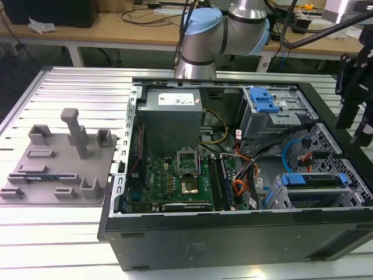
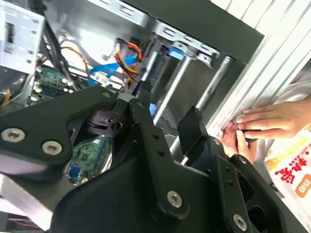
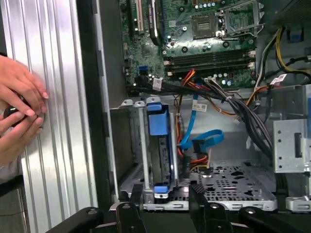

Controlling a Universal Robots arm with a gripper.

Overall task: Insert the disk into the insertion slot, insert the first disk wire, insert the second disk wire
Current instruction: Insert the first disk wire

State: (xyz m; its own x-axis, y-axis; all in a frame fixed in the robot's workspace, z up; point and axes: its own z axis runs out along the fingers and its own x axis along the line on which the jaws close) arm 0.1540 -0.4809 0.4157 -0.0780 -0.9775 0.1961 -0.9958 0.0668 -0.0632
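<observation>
The disk (image 3: 158,124), in its bright blue carrier, sits inside the insertion slot (image 3: 228,187), a perforated grey cage at the case's corner on the exterior view's right (image 1: 303,192). The second disk wire (image 3: 204,140), thin and light blue, loops just beside the disk's end. It also appears in the second wrist view (image 2: 104,73). A red, orange and yellow wire bundle (image 3: 197,160) lies beside it. I cannot tell whether either plug is seated. My gripper (image 3: 165,208) hangs open and empty above the cage, off the case's edge (image 1: 356,116). Its black fingers (image 2: 146,121) stand apart.
A person's hands (image 3: 19,114) rest on the ribbed metal table beside the case, close to my gripper (image 2: 262,124). The taller grey bay with a blue latch (image 1: 265,105) stands behind the cage. The motherboard (image 1: 180,178) and thick black cables (image 3: 233,104) lie nearby. A grey fixture plate (image 1: 58,160) sits far left.
</observation>
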